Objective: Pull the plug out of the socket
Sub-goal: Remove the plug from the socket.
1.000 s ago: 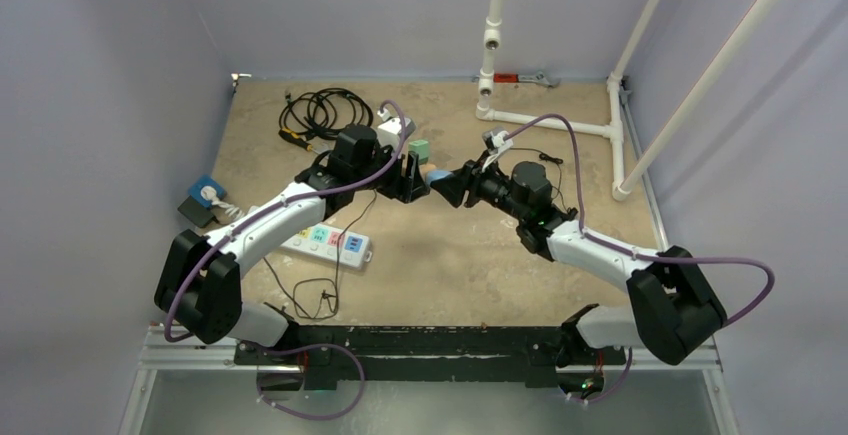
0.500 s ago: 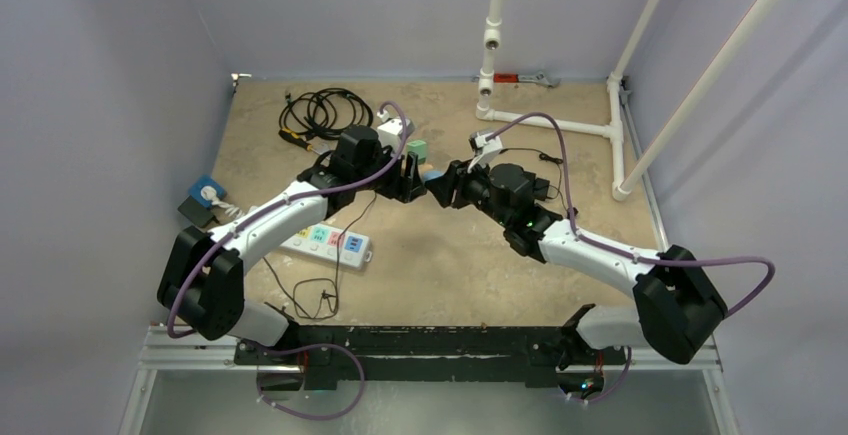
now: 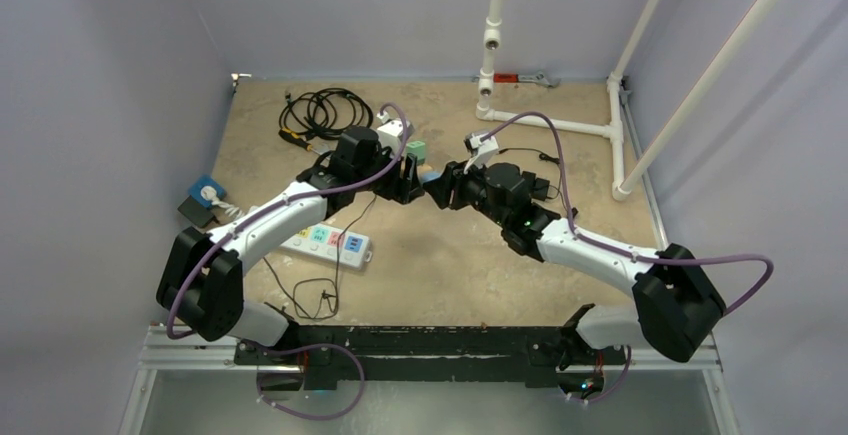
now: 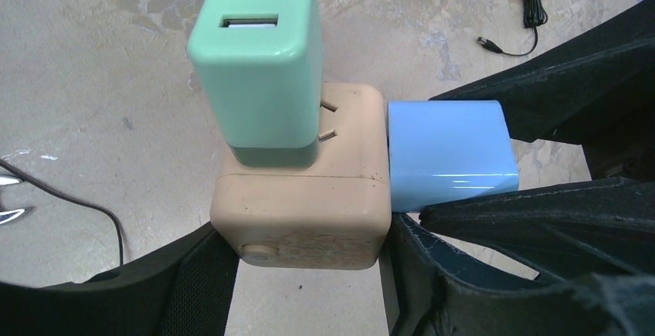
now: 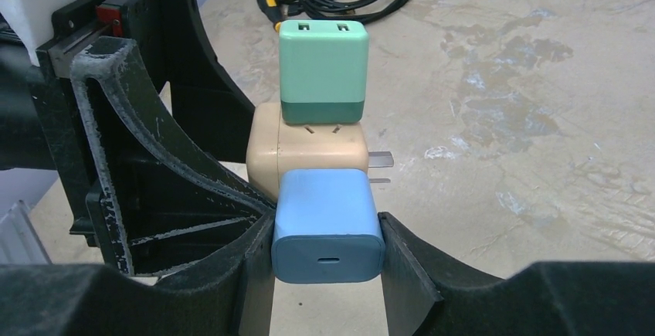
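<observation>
A beige cube socket point(image 4: 301, 197) is held above the table between the fingers of my left gripper point(image 4: 305, 274), which is shut on it. A mint-green plug point(image 4: 259, 58) sits in its top face and a light-blue plug point(image 4: 448, 151) in its side face. In the right wrist view my right gripper point(image 5: 328, 252) has its fingers pressed on both sides of the blue plug point(image 5: 328, 228), with the socket point(image 5: 309, 147) and green plug point(image 5: 323, 69) behind it. In the top view both grippers point(image 3: 410, 177) point(image 3: 445, 183) meet at mid-table.
A white power strip point(image 3: 327, 240) with a thin black cable lies under the left arm. A coil of black cable point(image 3: 322, 110) lies at the back left. A white pipe frame point(image 3: 550, 120) stands at the back right, with a black adapter point(image 3: 545, 160) near it.
My right gripper has moved slightly closer to the left gripper and still has the blue plug between its fingers. The left arm has hardly moved.
</observation>
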